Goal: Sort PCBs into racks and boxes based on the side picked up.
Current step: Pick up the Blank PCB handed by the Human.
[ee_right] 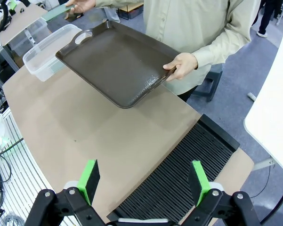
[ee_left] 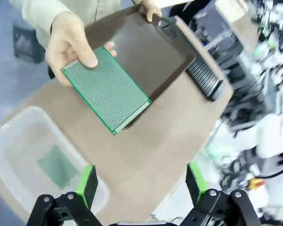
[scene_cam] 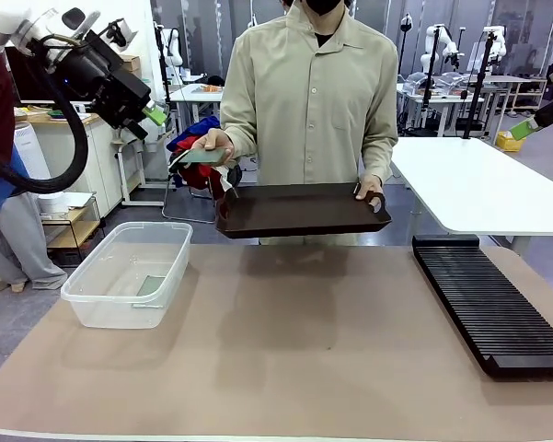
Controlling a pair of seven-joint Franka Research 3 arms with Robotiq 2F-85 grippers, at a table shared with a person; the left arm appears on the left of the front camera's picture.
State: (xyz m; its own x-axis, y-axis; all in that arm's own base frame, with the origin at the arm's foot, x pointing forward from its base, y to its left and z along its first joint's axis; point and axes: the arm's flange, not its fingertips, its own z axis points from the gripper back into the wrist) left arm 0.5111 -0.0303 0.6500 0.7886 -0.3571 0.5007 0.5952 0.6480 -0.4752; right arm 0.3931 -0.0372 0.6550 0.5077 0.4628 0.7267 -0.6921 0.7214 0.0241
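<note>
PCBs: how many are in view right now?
2. One PCB is in the person's hand by the brown tray; the second PCB lies flat in the clear box. The rack holds none.

Clear box (ee_left: 19, 150) cut off at left edge, PCB (ee_left: 58, 165) inside it blurred, rack (ee_left: 205, 75) partly behind tray (ee_left: 155, 61)

Lab workspace, white worktables (scene_cam: 483, 189) in rows, wire shelf (scene_cam: 69, 221), grey floor (scene_cam: 9, 322)

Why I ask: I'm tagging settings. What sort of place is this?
Probably a robotics lab: the left gripper hovers above a worktable, a person holds a PCB, and a slotted rack lies ready.
</note>
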